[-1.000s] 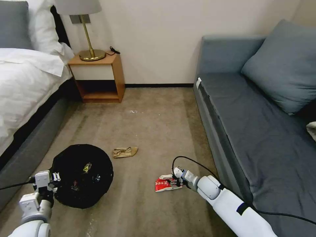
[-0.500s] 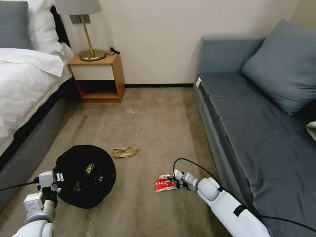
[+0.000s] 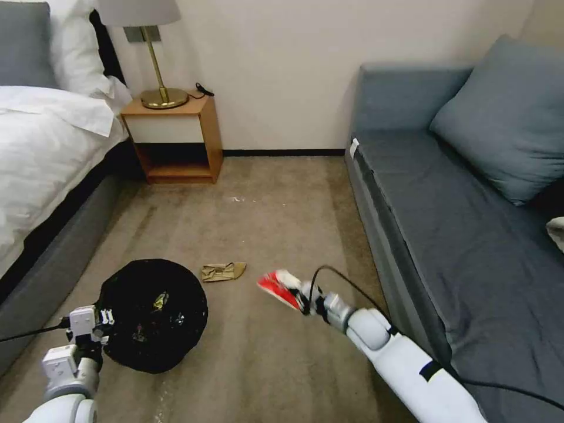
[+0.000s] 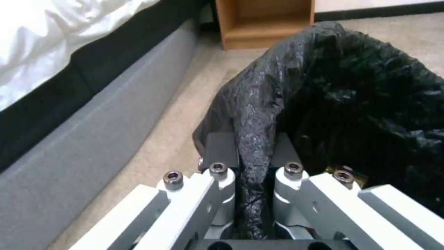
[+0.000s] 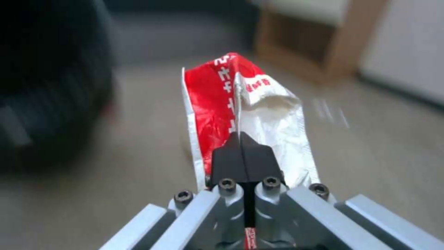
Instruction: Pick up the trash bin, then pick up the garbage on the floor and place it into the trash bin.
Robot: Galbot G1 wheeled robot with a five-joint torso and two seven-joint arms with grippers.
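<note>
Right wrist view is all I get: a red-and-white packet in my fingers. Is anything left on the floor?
Observer: Yes, a crumpled brown paper bag lies on the carpet beside the trash bin.
Operator: Who holds the bin?
Observer: The left gripper is shut on its black liner at the rim.
Operator: Where's my packet relative to it?
Observer: The right gripper holds the red-and-white packet to the bin's right, not over it.

The trash bin (image 5: 51, 86) is a dark blur.
</note>
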